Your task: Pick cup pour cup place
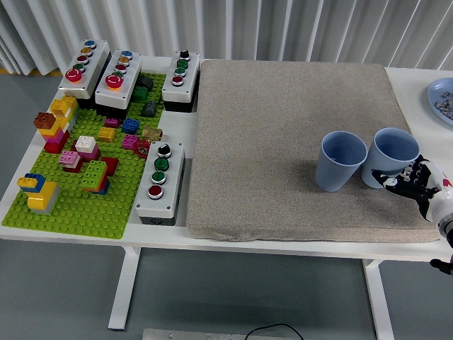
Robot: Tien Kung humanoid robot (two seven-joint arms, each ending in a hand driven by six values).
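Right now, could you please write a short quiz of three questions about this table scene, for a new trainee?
1. True or false: the right hand is at the right blue cup.
2. How many blue cups stand on the grey mat? A) one B) two C) three
3. Fill in: the brick baseplate at the table's left is coloured ____.

Key:
1. True. The fingers reach the right blue cup's near side, but a closed grasp cannot be confirmed.
2. B. The left blue cup and the right one stand side by side, openings visible.
3. Green.
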